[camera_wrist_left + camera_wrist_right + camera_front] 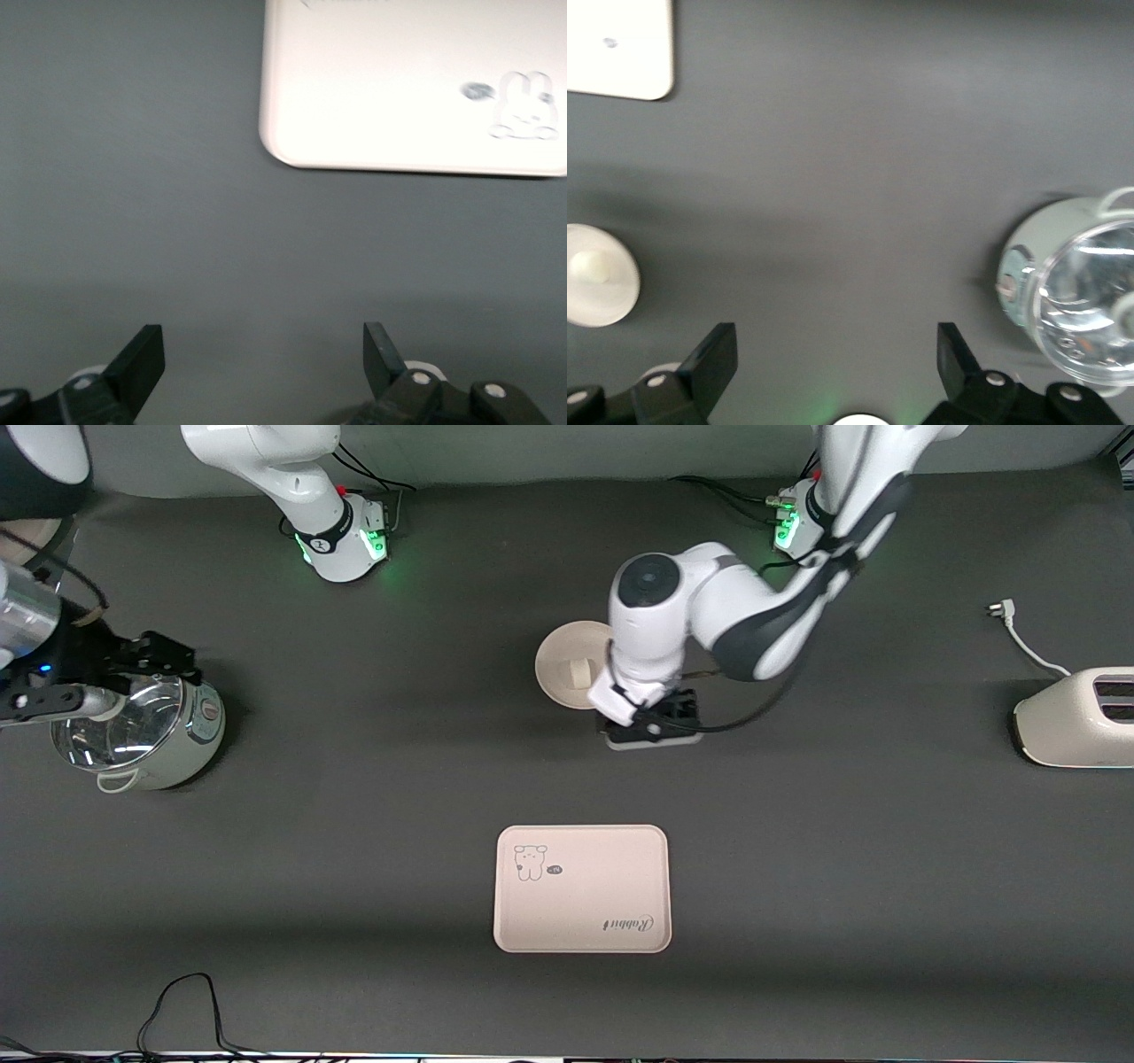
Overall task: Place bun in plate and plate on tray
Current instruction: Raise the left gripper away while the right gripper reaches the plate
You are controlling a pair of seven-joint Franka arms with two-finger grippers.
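The round cream plate [554, 660] lies in the middle of the table with the small off-white bun [580, 671] standing in it. The left arm partly covers the plate. My left gripper [654, 724] is open and empty, well above bare table just beside the plate, on the side toward the tray [581, 888]. The left wrist view shows its gripper [263, 341] wide open over bare table, with a corner of the tray [416, 80] ahead. My right gripper [155, 657] is open and empty, up over the pot. The right wrist view shows its gripper [837, 341], the plate [607, 297], the bun [592, 264] and a tray corner [616, 44].
A pot with a glass lid [142, 735] stands at the right arm's end, also in the right wrist view [1076, 301]. A cream toaster [1076, 717] with a white plug cable [1019, 633] stands at the left arm's end. Black cables [186, 1001] lie at the table's front edge.
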